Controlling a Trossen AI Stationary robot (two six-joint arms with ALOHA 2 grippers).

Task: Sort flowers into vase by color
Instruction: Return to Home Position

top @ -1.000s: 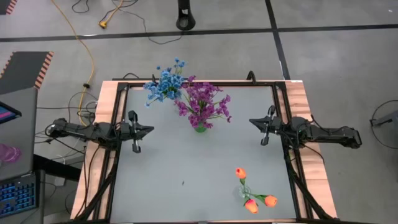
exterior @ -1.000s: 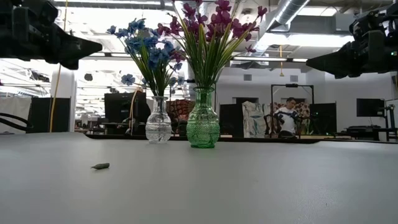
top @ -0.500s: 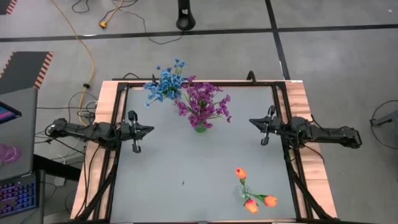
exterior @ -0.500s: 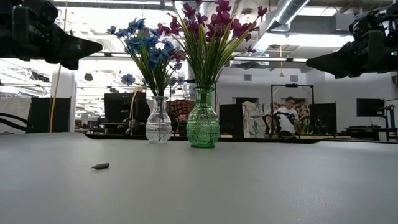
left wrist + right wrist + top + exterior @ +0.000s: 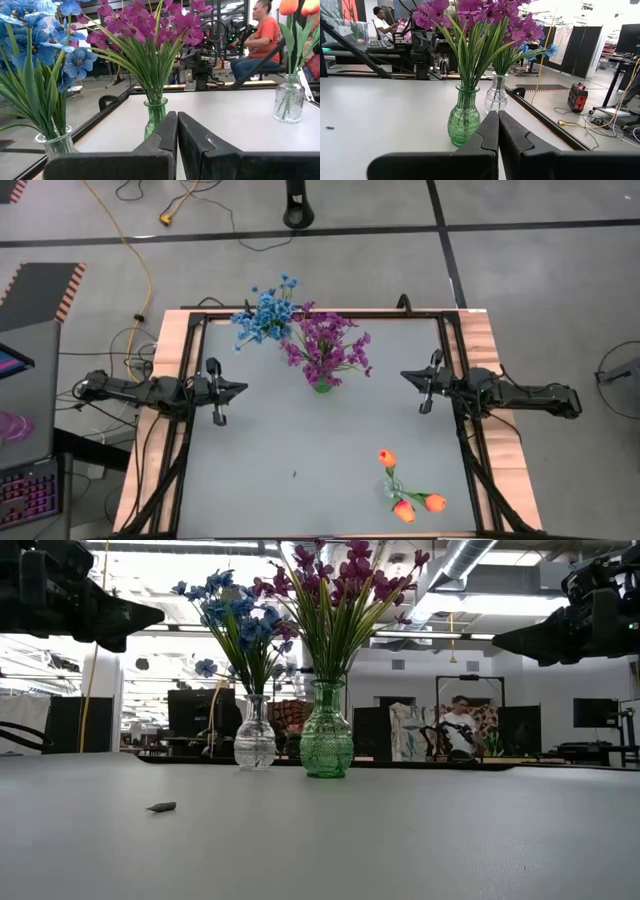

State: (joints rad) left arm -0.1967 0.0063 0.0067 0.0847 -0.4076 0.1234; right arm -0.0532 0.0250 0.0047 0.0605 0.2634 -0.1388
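While at opposite edges, left end effector (image 5: pixel 243 388), right end effector (image 5: pixel 405 375); table (image 5: pixel 320 440) between

Dark scrap (image 5: pixel 160 807) on grey table (image 5: pixel 420 850)

Three vases (image 5: pixel 155 116), three orange tulips (image 5: pixel 387 458), two arms (image 5: pixel 150 392)

Legible txt: none in any view.
Green vase (image 5: pixel 326 745): no label or brand readable.
Clear vase (image 5: pixel 254 740): no markings readable.
Monitor (image 5: pixel 12 362), beside table, left edge of high view: screen content too small to be read.
Keyboard (image 5: pixel 25 492), below monitor: key legends not resolvable.
Red unit (image 5: pixel 578 96), on floor, right wrist view: markings not legible.
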